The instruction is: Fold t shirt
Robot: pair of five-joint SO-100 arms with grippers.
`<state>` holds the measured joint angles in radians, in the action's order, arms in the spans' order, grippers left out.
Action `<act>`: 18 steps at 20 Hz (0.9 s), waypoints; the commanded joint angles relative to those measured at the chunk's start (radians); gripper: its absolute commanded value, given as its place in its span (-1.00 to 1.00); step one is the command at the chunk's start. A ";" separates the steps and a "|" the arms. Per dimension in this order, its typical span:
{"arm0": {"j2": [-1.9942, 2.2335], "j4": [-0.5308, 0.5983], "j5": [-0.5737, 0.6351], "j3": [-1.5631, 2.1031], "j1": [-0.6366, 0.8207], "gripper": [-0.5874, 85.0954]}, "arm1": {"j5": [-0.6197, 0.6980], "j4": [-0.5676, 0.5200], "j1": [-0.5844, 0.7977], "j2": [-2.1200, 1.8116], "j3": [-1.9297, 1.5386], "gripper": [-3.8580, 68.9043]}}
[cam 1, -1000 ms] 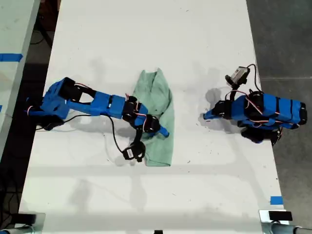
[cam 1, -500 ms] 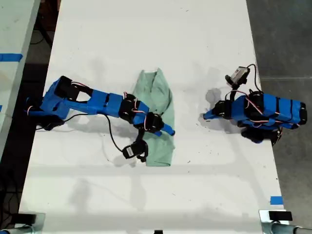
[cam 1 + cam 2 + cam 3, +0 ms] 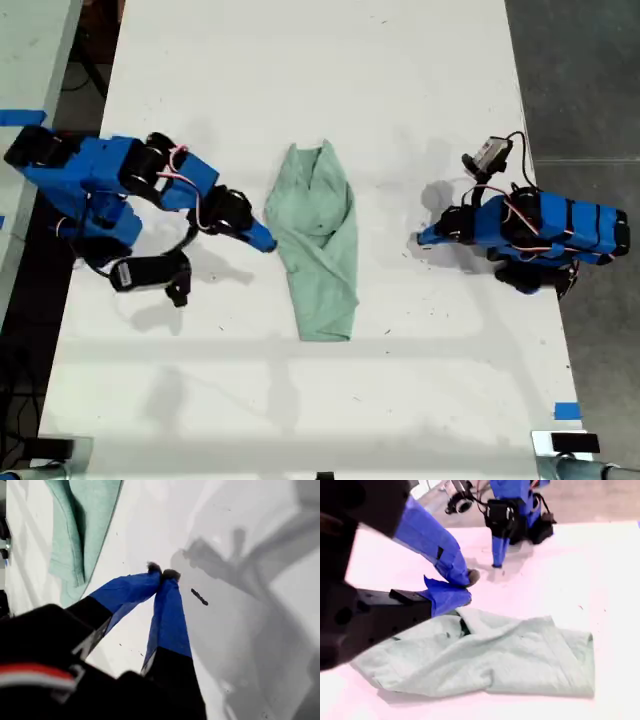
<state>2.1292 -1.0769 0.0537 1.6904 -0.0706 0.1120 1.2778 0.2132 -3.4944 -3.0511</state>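
The t shirt [image 3: 320, 240] lies folded into a narrow strip mid-table, while my first gripper [image 3: 162, 573] and my second gripper [image 3: 465, 586] are both pressed together and empty, so probably one crosswise fold remains.

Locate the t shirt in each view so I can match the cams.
Exterior view: the t shirt lies mid-table, between the two arms.
First wrist view: one end of it, beyond my first gripper.
Second wrist view: across the foreground, beside my second gripper.
Shared landmark: the white table.
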 commanded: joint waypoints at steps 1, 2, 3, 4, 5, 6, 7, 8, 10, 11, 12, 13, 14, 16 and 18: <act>0.925 0.270 0.035 0.864 0.135 -0.99 | 0.000 0.000 -0.003 -0.015 -0.049 -0.85; 1.220 0.272 0.054 1.095 0.189 -0.99 | 0.000 0.000 -0.002 -0.015 -0.049 -0.85; 1.453 0.215 0.058 1.275 0.216 -0.99 | 0.000 0.000 0.000 -0.015 -0.049 -0.85; 1.459 0.196 0.051 1.355 0.219 -0.99 | -0.002 0.000 0.002 -0.015 -0.051 -0.85; 1.405 0.250 0.055 1.420 0.210 -0.99 | -0.003 0.000 0.002 -0.015 -0.051 -0.85; 1.428 0.270 0.058 1.474 0.204 -0.99 | -0.008 0.000 -0.002 -0.015 -0.051 -0.85; 1.480 0.230 0.054 1.517 0.224 -0.99 | -0.009 0.002 -0.002 -0.015 -0.051 -0.85; 1.470 0.175 0.026 1.517 0.253 -0.99 | -0.011 0.002 -0.002 -0.015 -0.051 -0.85; 1.473 0.127 -0.067 1.522 0.268 -0.99 | -0.011 0.003 -0.002 -0.015 -0.052 -0.85; 1.473 0.124 -0.137 1.522 0.252 -0.99 | -0.011 0.003 -0.002 -0.015 -0.052 -0.85; 1.473 0.107 -0.147 1.517 0.249 -0.99 | -0.012 0.003 -0.002 -0.015 -0.052 -0.85; 1.473 0.074 -0.140 1.508 0.255 -0.99 | -0.014 0.003 -0.003 -0.015 -0.052 -0.85; 1.473 0.035 -0.074 1.506 0.262 -0.98 | -0.014 0.005 -0.003 -0.015 -0.052 -0.85; 1.474 0.020 -0.058 1.525 0.259 -0.88 | -0.012 0.005 -0.002 -0.015 -0.052 -0.85; 1.474 0.020 -0.058 1.519 0.258 -0.86 | -0.011 0.005 -0.002 -0.015 -0.052 -0.85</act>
<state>3.5972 -1.0554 -0.0107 3.2060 0.1871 0.1058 1.2778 0.2132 -3.4944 -3.0511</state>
